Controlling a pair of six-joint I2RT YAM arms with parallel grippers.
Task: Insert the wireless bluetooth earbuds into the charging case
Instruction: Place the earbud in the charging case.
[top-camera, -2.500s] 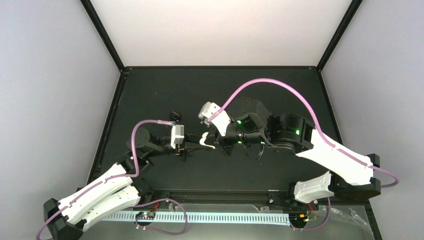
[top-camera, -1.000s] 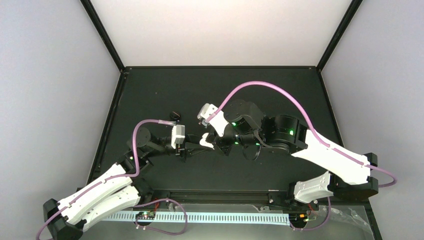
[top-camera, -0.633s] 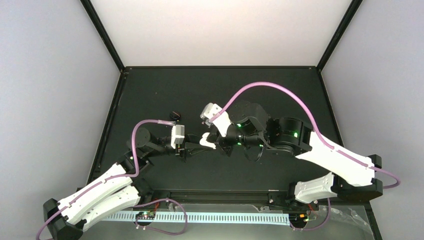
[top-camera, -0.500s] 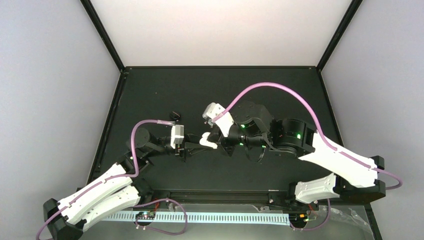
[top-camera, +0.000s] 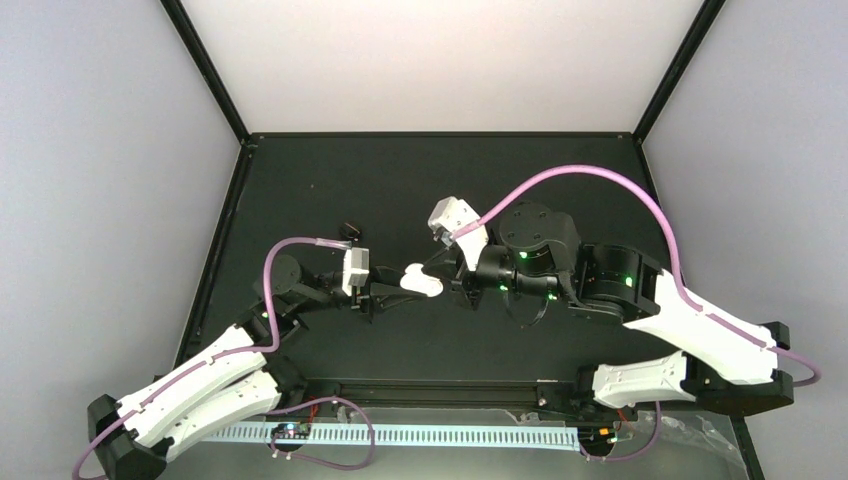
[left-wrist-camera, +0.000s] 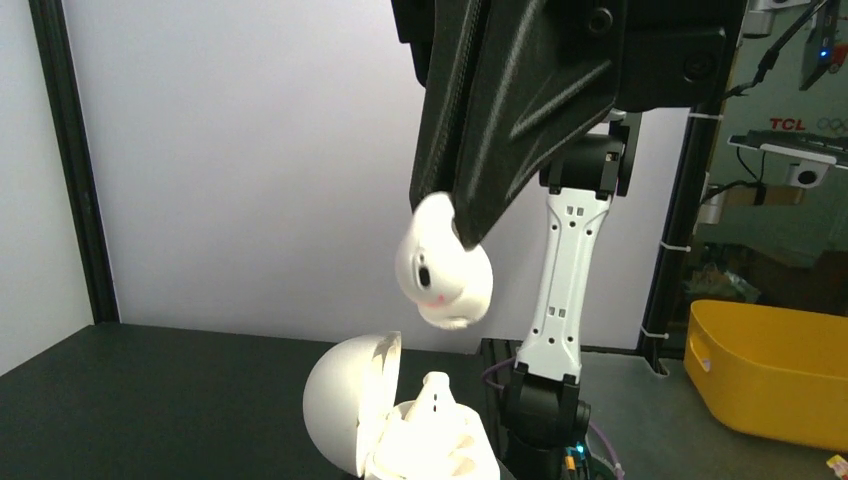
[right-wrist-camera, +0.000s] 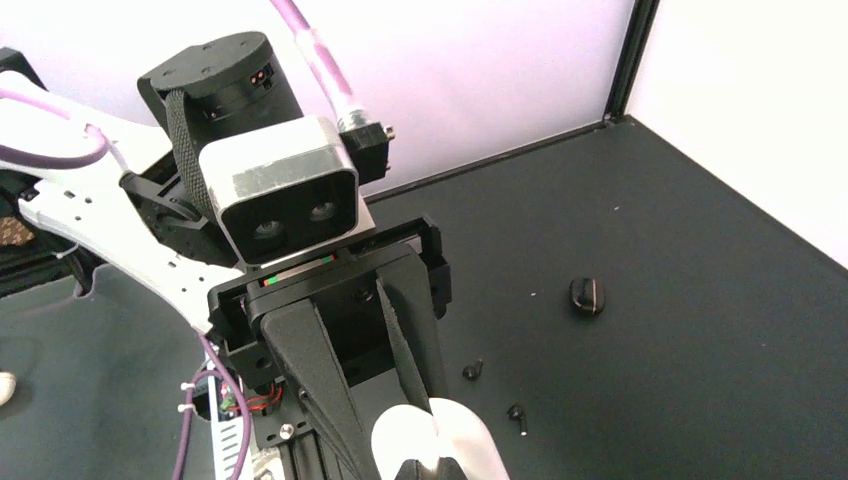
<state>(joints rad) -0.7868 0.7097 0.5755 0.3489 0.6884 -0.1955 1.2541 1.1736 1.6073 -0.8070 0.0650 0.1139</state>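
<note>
I have the left gripper (right-wrist-camera: 405, 425) clamped on the open white case (left-wrist-camera: 345, 400) over the middle of the desk (top-camera: 330, 180), a seated earbud (left-wrist-camera: 437, 393) inside, the right gripper (left-wrist-camera: 447, 215) pinching the second earbud (left-wrist-camera: 443, 278) just above

The charging case (left-wrist-camera: 346, 405) is cut off by the left wrist view's bottom edge. The earbud (left-wrist-camera: 447, 288) has its top buried between the fingers of the right gripper (left-wrist-camera: 452, 222). Two dark specks (right-wrist-camera: 472, 371) on the table (right-wrist-camera: 700, 300) — possibly ear tips — are too small to name.
</note>
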